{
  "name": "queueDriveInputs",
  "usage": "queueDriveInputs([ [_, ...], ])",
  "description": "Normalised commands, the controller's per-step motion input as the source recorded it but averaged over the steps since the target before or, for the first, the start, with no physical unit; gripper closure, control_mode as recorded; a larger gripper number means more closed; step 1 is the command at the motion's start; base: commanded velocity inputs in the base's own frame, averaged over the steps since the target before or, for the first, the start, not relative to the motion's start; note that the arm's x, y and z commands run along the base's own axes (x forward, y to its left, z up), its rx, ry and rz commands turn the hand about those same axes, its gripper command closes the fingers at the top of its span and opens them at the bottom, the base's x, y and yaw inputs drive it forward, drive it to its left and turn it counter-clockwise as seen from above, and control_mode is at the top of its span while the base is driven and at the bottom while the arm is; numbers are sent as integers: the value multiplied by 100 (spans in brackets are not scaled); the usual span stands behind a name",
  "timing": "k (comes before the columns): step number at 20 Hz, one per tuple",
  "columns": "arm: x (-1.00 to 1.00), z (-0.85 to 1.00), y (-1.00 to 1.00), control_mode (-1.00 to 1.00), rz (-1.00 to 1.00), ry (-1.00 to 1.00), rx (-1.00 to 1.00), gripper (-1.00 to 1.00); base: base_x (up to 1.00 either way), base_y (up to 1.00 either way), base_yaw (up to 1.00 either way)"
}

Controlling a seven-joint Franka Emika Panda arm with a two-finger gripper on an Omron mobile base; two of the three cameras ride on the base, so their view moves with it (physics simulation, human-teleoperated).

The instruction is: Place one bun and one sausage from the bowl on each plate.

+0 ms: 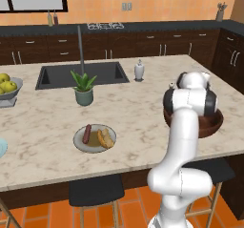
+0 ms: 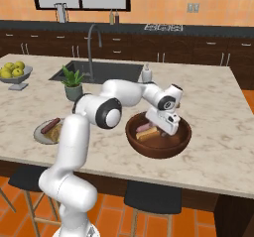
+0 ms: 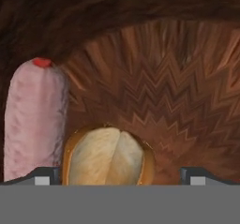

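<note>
Gripper, jaws spread wide, sits low in the bowl over the bun, sausage at its nine o'clock; next, descend and close.

A: What lies on the marble island?
B: A grey plate carrying a dark sausage and a split bun, side by side.
A: Around it?
B: A potted plant behind, near the sink. The white arm stands before the wooden bowl.
</note>
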Motion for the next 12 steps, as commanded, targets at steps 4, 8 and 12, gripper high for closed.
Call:
queueDriveInputs([
  [4,-12,-13,19,-100,0,-11,0,-100,0,0,0],
  [8,0,-9,20,-100,-1,-3,0,-100,0,0,0],
  [12,0,-9,2,-100,-4,-2,1,-100,0,0,0],
])
